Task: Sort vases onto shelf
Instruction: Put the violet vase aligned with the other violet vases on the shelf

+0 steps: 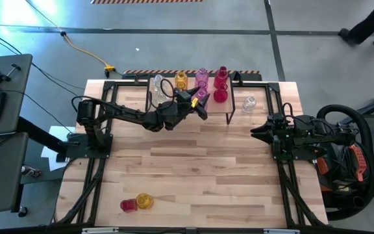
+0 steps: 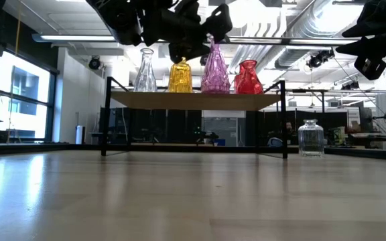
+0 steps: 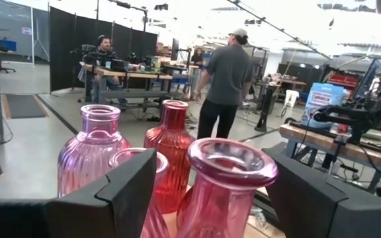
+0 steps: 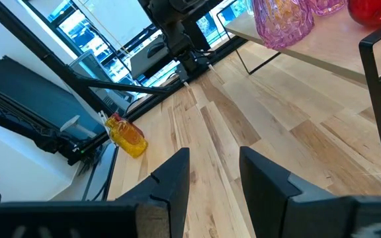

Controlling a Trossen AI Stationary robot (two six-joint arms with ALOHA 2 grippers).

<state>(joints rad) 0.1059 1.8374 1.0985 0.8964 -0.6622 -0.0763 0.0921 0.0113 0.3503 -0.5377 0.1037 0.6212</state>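
Note:
The shelf [image 1: 193,107] stands at the table's far middle. On it are a clear vase [image 2: 145,70], an amber one [image 2: 179,75], pink ones [image 1: 202,77] and red ones [image 1: 221,79]. My left gripper [image 3: 210,192] is open over the shelf's near edge. Its fingers stand on either side of the neck of a pink vase [image 3: 230,172], which stands upright on the shelf top [image 2: 214,70]. My right gripper [image 4: 213,172] waits open at the table's right, above bare planks. A clear vase [image 1: 249,103] stands on the table right of the shelf. My left gripper comes level from the table's left side, one finger [image 3: 131,192] on each side of the pink vase's neck [image 3: 220,198], just under its lip. A gap shows beside the neck. I cannot tell whether either finger touches the lip.
A red vase [image 1: 128,205] and an amber vase [image 1: 144,200] stand upright near the table's near left edge. The planks between them and the shelf are bare. People stand in the room beyond the table [image 3: 223,79].

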